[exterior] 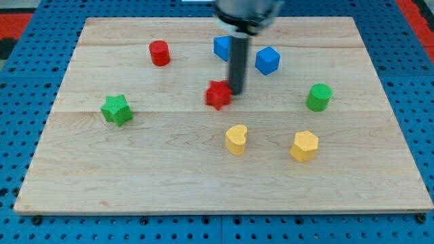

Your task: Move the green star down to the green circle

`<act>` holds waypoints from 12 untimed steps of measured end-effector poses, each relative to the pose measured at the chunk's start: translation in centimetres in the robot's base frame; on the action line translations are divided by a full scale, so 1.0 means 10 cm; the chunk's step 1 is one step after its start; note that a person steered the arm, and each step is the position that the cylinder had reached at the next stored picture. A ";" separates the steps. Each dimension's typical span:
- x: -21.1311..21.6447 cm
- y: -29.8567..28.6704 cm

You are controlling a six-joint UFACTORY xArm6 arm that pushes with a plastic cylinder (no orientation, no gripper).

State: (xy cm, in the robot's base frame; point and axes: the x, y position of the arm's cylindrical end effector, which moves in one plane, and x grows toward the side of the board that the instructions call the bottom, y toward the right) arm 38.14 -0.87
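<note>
The green star (116,109) lies on the wooden board at the view's left. The green circle (319,97), a short cylinder, stands at the view's right, far from the star. My tip (237,91) is at the board's middle, touching or just right of the red star (218,95). It is well to the right of the green star and left of the green circle.
A red cylinder (159,53) stands at the upper left. A blue block (222,47) is partly behind the rod, and a blue cube (267,60) is to its right. A yellow heart (236,139) and a yellow hexagon (304,146) lie lower down.
</note>
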 end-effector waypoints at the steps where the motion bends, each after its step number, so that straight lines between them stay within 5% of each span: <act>1: -0.43 -0.54; 3: -0.33 -2.02; 4: 0.39 -2.09; 5: 0.90 -1.68; 6: 0.90 -0.84; 8: 0.67 -2.01; 11: 0.68 -0.36; 12: 0.69 -0.61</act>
State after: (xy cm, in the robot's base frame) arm 45.06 -6.95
